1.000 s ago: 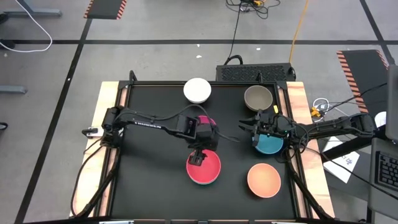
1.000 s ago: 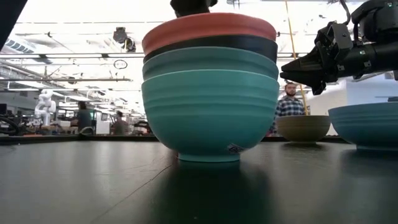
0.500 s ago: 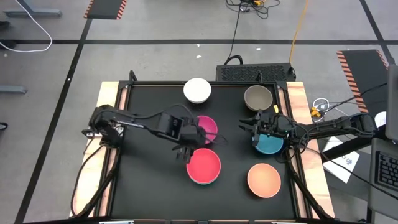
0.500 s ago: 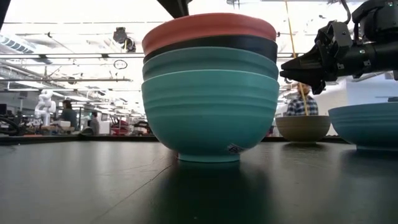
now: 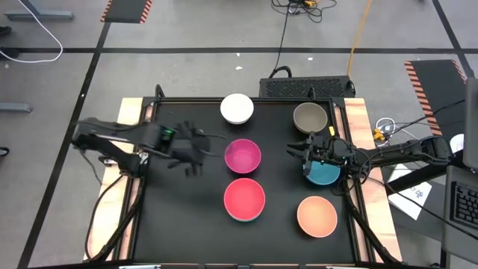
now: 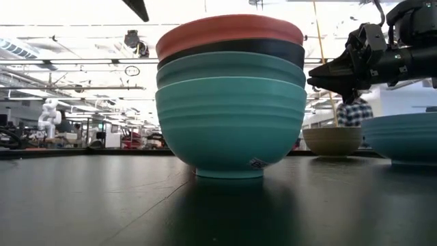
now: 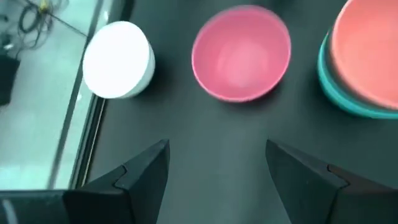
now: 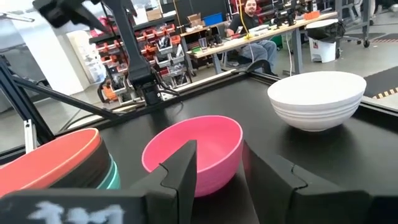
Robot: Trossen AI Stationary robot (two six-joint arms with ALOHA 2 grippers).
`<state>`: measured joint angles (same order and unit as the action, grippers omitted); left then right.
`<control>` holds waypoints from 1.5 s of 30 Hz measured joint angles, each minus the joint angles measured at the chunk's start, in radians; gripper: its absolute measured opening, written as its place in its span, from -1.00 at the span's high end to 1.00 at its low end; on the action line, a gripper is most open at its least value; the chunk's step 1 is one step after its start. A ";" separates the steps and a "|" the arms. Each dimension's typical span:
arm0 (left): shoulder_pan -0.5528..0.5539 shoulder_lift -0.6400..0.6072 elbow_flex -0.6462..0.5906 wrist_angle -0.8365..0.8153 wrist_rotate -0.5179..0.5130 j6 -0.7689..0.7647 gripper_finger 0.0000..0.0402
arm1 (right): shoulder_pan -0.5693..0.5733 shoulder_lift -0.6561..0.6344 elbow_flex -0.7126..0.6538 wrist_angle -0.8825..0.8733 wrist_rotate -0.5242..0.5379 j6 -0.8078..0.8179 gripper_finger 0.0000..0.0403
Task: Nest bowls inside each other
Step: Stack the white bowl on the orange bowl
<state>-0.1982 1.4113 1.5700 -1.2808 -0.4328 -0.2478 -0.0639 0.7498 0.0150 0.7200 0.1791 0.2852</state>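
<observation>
Looking level, red bowl (image 6: pixel 229 31) tops black and turquoise bowls.

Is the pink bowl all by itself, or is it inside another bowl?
By itself. The magenta bowl sits upright and empty on the black table, apart from the red-topped stack beside it.

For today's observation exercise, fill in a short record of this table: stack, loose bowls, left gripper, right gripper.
stack: red bowl on top, then black and two teal bowls
loose bowls: white, grey-brown, magenta, blue, peach
left gripper: open, empty, left of the magenta bowl
right gripper: over the blue bowl's edge, empty
</observation>
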 joint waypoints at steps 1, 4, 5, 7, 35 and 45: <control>-0.007 -0.050 -0.031 0.034 -0.006 -0.009 -0.34 | 0.000 0.000 0.000 0.001 0.000 0.000 0.40; -0.029 -0.206 -0.130 0.150 -0.017 -0.035 -0.34 | 0.000 0.000 0.000 0.010 0.001 -0.001 0.40; -0.035 -0.256 -0.165 0.195 -0.023 -0.038 -0.34 | 0.000 0.000 0.000 0.010 0.001 -0.001 0.40; -0.046 -0.344 -0.251 0.279 -0.048 -0.066 -0.34 | 0.000 0.000 0.000 0.008 0.001 -0.005 0.40; -0.092 -0.681 -0.864 0.786 -0.084 0.014 -0.34 | -0.072 0.006 0.241 -0.186 0.000 -0.252 0.40; -0.091 -0.671 -0.940 0.805 -0.089 0.048 -0.34 | -0.397 0.080 0.467 -0.260 -0.112 -0.300 0.40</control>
<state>-0.2893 0.7403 0.6297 -0.4758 -0.5214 -0.1999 -0.4612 0.8302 0.4817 0.4601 0.0666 -0.0146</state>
